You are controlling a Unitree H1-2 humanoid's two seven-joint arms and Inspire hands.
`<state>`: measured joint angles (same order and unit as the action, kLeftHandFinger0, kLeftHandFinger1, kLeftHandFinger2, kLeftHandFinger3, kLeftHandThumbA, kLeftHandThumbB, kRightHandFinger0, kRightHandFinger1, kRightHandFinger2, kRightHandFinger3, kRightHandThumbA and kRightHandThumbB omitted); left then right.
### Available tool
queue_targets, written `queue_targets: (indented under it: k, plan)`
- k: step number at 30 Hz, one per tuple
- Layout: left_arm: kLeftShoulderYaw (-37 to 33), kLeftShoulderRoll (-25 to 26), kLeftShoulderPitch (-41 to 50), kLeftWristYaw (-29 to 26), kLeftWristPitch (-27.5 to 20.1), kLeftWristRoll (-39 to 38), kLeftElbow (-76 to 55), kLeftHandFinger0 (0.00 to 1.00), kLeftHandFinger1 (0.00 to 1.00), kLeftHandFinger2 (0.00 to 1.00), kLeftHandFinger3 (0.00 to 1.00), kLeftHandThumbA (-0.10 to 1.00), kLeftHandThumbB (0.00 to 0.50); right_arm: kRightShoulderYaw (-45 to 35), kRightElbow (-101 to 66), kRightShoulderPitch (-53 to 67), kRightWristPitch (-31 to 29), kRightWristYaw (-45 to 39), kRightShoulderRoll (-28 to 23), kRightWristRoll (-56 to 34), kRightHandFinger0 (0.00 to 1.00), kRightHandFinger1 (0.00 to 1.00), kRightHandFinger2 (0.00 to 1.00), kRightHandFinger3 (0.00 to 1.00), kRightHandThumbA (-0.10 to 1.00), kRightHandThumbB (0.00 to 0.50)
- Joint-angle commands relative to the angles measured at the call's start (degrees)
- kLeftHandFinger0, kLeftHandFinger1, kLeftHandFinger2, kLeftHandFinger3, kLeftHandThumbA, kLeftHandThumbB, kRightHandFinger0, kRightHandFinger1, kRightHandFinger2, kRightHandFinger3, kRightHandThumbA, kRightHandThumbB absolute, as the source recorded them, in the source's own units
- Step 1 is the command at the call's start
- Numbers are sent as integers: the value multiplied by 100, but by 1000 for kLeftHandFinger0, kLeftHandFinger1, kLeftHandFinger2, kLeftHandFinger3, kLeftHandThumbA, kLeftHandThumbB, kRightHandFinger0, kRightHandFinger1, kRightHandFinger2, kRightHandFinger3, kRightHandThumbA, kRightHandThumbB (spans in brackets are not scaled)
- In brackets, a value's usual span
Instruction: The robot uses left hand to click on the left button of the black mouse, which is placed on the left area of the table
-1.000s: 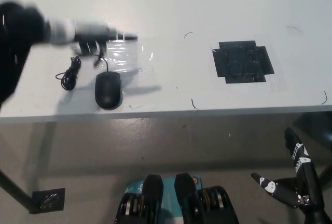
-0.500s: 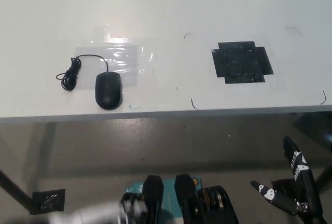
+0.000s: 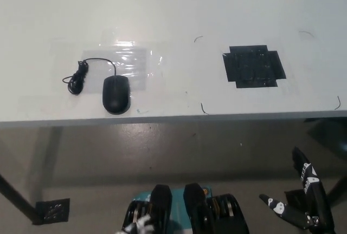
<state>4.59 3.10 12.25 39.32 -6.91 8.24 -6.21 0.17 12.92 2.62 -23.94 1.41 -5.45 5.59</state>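
- The white table (image 3: 173,6) fills the top of the head view. It looks a tiny bit shifted since a second ago, so the camera moved, not the things.
- A second ago a big blurry arm reached over the left part of the table, just above the mouse. Now it is gone. I think it was the robot's own left arm, now drawn back from the mouse.
- A black tape patch (image 3: 254,66) sits on the right part of the table, well apart from the mouse.
- A shiny clear sheet (image 3: 127,60) lies flat on the left part of the table.
- The right hand (image 3: 303,204) hangs low at the bottom right, below the table. Its fingers are spread apart and hold nothing. It has stayed there the whole time.
- The mouse (image 3: 116,94) sits on the left part of the table, near the front edge, at the edge of the clear sheet. Nothing touches it.
- Its cord (image 3: 77,77) curls in a small bundle just to the left.
- The left hand (image 3: 136,226) is only a white blur at the bottom edge. I cannot tell how its fingers are. It is far from the mouse, and the click is likely done.
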Motion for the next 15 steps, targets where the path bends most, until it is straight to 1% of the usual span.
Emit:
queue_targets:
  k: [1, 2, 3, 4, 5, 6, 8, 10, 11, 12, 13, 14, 15]
  plan:
    - [820, -416, -743, -2412, -1524, 353, 927, 1000, 1000, 1000, 1000, 1000, 160, 162, -79, -58, -299, -47, -26, 8, 1000, 1000, 1000, 1000, 967, 129]
    - [847, -410, -789, -2443, -1413, 402, 933, 1000, 1000, 1000, 1000, 1000, 162, 165, -73, -62, -299, -61, -28, -1, 1000, 1000, 1000, 1000, 969, 129]
    - [875, -413, -835, -2408, -1227, 372, 867, 1000, 1000, 1000, 1000, 1000, 147, 160, -74, -58, -299, -60, -22, 3, 1000, 1000, 1000, 1000, 973, 139]
    - [887, -435, -828, -2405, -1172, 360, 841, 1000, 1000, 1000, 1000, 1000, 139, 159, -89, -47, -299, -72, -35, 3, 1000, 1000, 1000, 1000, 975, 142]
    - [909, -442, -882, -2422, -1131, 335, 842, 1000, 1000, 1000, 1000, 1000, 111, 164, -86, -47, -299, -90, -41, -30, 1000, 1000, 1000, 1000, 964, 142]
    - [937, -460, -948, -2458, -1091, 323, 857, 1000, 1000, 1000, 1000, 1000, 107, 167, -84, -54, -299, -116, -50, -66, 1000, 1000, 1000, 1000, 960, 142]
    - [981, -528, -1029, -2560, -1088, 343, 887, 1000, 1000, 1000, 1000, 1000, 71, 178, -90, -58, -299, -115, -67, -51, 1000, 1000, 1000, 1000, 955, 140]
    - [1005, -515, -1108, -2649, -1148, 395, 941, 1000, 1000, 1000, 1000, 1000, 65, 207, -48, -141, -299, -123, -64, -59, 1000, 1000, 1000, 1000, 951, 137]
    - [1003, -518, -1101, -2676, -1176, 418, 961, 1000, 1000, 1000, 1000, 1000, 73, 217, -62, -120, -299, -127, -63, -53, 1000, 1000, 1000, 1000, 953, 142]
    - [1004, -520, -1074, -2686, -1214, 406, 1009, 1000, 1000, 1000, 1000, 1000, 64, 229, -81, -93, -299, -132, -64, -36, 1000, 1000, 1000, 1000, 953, 142]
    - [989, -531, -1053, -2692, -1241, 408, 1030, 1000, 1000, 1000, 1000, 1000, 42, 226, -117, -46, -299, -127, -74, -34, 1000, 1000, 1000, 1000, 951, 141]
    - [977, -521, -1040, -2715, -1291, 413, 1103, 1000, 1000, 1000, 1000, 1000, 60, 235, -129, -35, -299, -116, -87, -16, 1000, 1000, 1000, 1000, 947, 128]
    - [977, -521, -1040, -2715, -1291, 413, 1103, 1000, 1000, 1000, 1000, 1000, 60, 235, -129, -35, -299, -116, -87, -16, 1000, 1000, 1000, 1000, 947, 128]
